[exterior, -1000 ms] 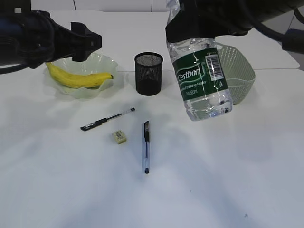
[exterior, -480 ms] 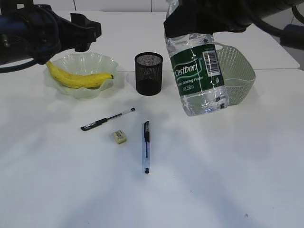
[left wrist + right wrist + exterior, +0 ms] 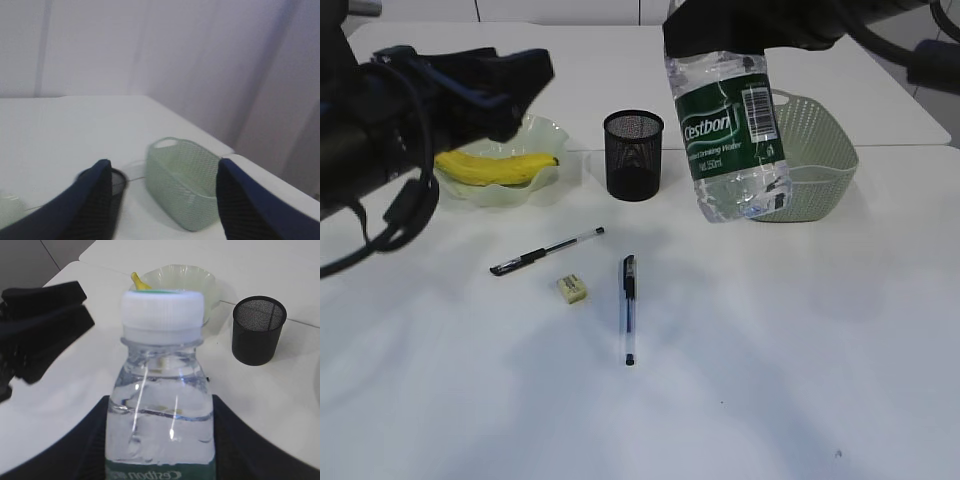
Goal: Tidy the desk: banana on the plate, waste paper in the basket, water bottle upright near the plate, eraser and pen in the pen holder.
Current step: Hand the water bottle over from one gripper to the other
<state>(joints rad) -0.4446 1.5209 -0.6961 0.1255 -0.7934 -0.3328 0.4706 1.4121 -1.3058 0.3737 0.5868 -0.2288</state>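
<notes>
Left gripper is hanging above the plate with its jaws standing apart and nothing between them; only the two dark fingers are showing in the left wrist view. The arm is covering the plate's left rim and one end of the banana, which is lying in the dish.

Pen holder is standing upright behind two pens and the eraser, all three lying loose on the desk. The pens are thin and likely to roll, so a pinch across mid-barrel looks best. The eraser is small and low, so probably a fiddly fingertip pick.

Right gripper is pinching the water bottle across its shoulder, cap up and tilted a little, in the air in front of the basket. Bottle is looking nearly full, so probably heavy, with smooth thin walls that may give or slip; the stiffer shoulder seems the safer hold. The upper edge of the exterior view is cutting off the gripper and cap.

Basket interior is only partly showing and the waste paper is not visible, so I cannot tell whether it is inside.
</notes>
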